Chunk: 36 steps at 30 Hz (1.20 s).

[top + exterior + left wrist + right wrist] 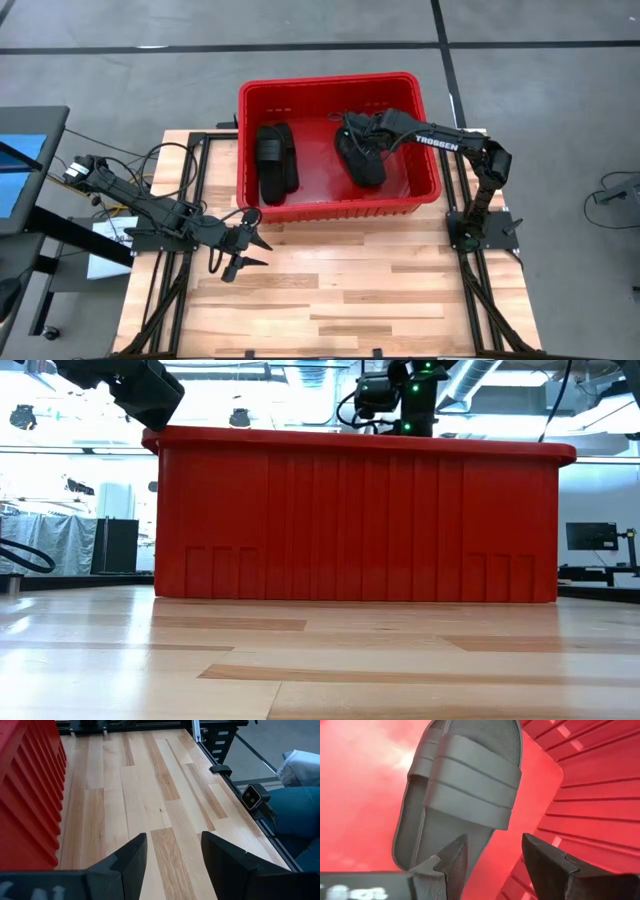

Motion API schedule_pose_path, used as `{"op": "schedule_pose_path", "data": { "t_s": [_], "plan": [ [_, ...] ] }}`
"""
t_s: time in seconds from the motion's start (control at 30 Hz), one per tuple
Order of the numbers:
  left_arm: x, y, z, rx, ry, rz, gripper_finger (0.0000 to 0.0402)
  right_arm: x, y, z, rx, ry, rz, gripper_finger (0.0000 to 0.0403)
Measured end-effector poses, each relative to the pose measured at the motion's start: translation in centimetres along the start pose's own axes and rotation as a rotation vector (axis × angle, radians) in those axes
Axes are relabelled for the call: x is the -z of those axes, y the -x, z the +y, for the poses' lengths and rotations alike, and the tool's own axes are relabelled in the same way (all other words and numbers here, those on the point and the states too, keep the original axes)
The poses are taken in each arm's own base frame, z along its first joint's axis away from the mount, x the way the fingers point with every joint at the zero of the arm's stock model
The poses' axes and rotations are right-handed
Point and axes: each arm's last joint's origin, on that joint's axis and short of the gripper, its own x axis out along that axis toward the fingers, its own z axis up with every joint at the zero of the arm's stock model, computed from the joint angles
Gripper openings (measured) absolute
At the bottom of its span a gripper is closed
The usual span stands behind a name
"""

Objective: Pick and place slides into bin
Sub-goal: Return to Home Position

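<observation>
The red bin (pixel 420 185) stands on the far half of the wooden table and fills the low view with its near wall (pixel 360 520). Black slides lie on its floor: some at the left (pixel 275 160), two at the right (pixel 362 160). My right gripper (pixel 352 135) hangs open inside the bin, pointing steeply down. In its wrist view, those slides lie strap up by the bin's wall, beyond the gripper (pixel 492 855). My left gripper (pixel 245 255) waits open over the bare table, off the bin's near left corner, with nothing between its fingers (pixel 172 855).
Bare wooden tabletop (pixel 350 290) stretches between the bin and the near edge. Black frame rails (pixel 480 290) run along both sides of the table. A small camera (pixel 255 796) sits on the table's edge rail, with blue cloth (pixel 300 815) beyond it.
</observation>
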Motion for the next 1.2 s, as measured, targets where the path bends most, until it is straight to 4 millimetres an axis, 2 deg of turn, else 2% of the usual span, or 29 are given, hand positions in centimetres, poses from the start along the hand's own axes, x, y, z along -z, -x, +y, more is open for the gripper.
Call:
{"op": "schedule_pose_path", "data": {
  "t_s": [0.23,0.87,1.2],
  "plan": [
    [0.0,0.0,0.0,0.000,0.000,0.000,0.0178,-0.3,0.7,0.0,-0.009,-0.005,-0.022,0.0177],
    [0.0,0.0,0.0,0.000,0.000,0.000,0.0178,-1.6,5.2,-1.8,-0.027,-0.023,-0.071,0.0177],
    [0.0,0.0,0.0,0.000,-0.001,0.000,0.0178,-2.4,8.6,-3.2,-0.055,-0.038,-0.162,0.0177]
  ]
}}
